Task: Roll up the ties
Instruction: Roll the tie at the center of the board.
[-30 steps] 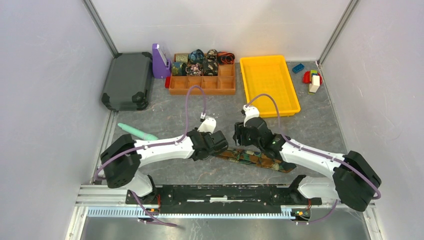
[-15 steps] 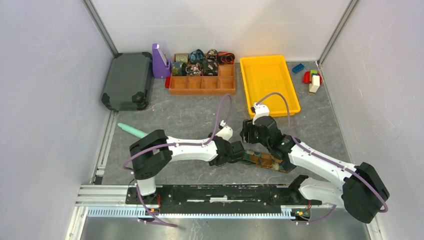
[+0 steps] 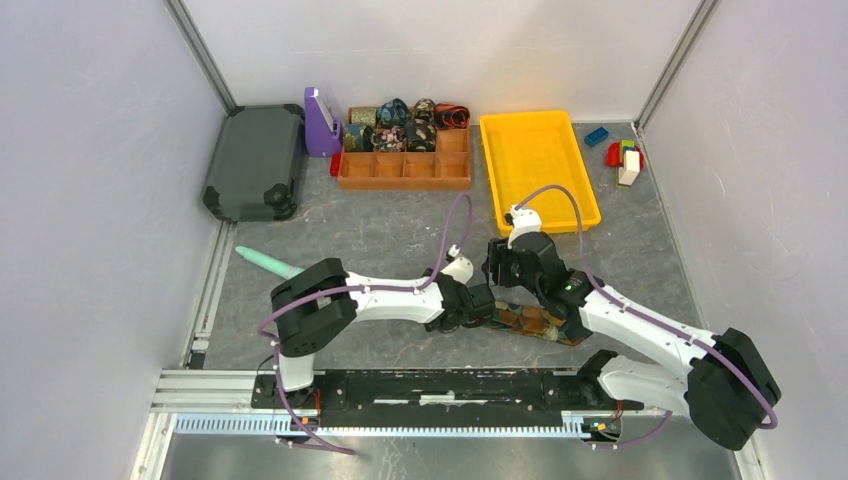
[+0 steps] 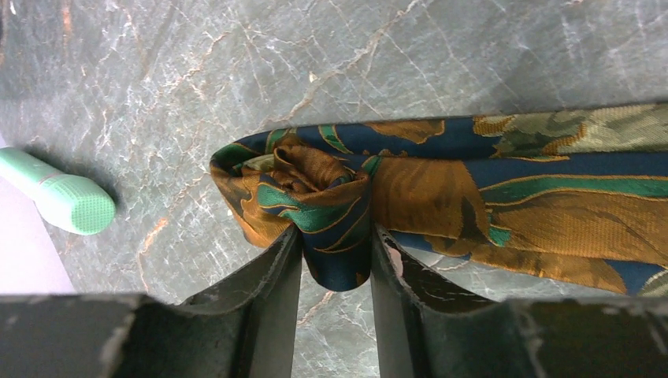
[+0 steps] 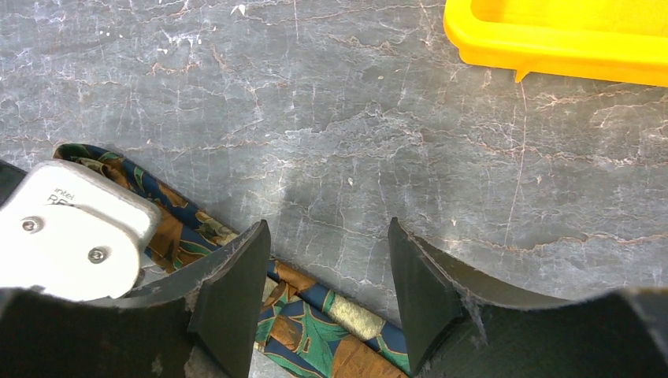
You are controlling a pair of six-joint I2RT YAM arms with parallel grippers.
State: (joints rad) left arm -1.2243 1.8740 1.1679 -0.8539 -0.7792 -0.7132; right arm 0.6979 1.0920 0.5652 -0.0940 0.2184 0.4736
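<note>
One tie (image 3: 535,322), dark blue with brown and green leaf print, lies flat on the grey table, running right from my left gripper (image 3: 480,305). Its left end is wound into a small coil (image 4: 319,185). In the left wrist view both fingers (image 4: 276,272) sit loosely at the coil's sides, and my left gripper (image 4: 337,252) is partly open around it. My right gripper (image 5: 325,236) hangs open just above the flat strip (image 5: 315,323), with nothing between its fingers. It sits right behind the left gripper (image 5: 71,228). Several rolled ties (image 3: 400,125) fill the back row of an orange compartment tray (image 3: 405,172).
A yellow tray (image 3: 540,170) stands behind the right gripper, and its rim (image 5: 551,47) shows in the right wrist view. A dark case (image 3: 255,160) and a purple holder (image 3: 320,122) sit at the back left. A teal stick (image 3: 265,262) lies left. Toy blocks (image 3: 625,160) are back right.
My left arm has swung right along the tie, so less flat strip shows. The right gripper shifted slightly right and back. The left jaws have eased a little.
</note>
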